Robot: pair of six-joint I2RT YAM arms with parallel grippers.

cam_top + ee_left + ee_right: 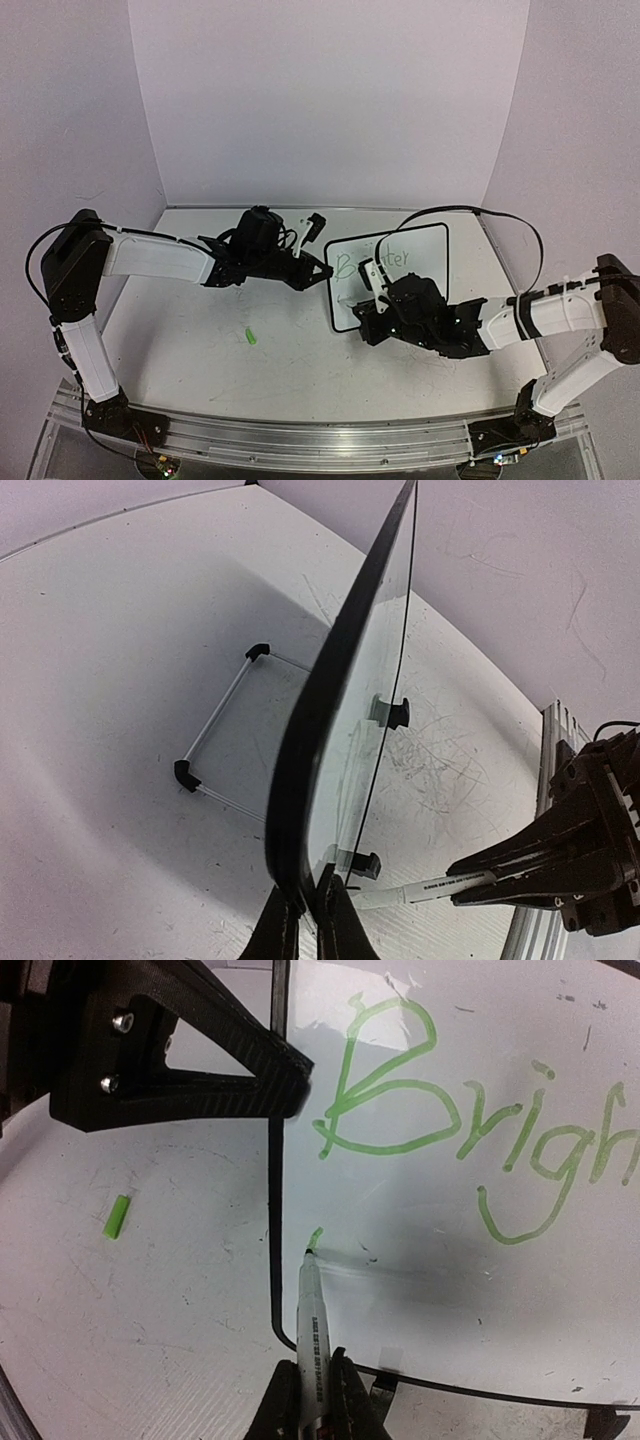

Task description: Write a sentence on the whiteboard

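With the whiteboard standing toward the far right corner of the worktop, and the left gripper pinching its left edge, the right gripper, clamped on the marker, should press lightly and stroke evenly beneath the first line of the sentence.

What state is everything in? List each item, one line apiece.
whiteboard: left edge clamped by a gripper.
left gripper: shut on the whiteboard's edge.
right gripper: shut on the marker.
marker: uncapped, tip touching the whiteboard below the "B".
cap: off, lying loose on the table.
writing: "Brighter" written; second line barely begun.
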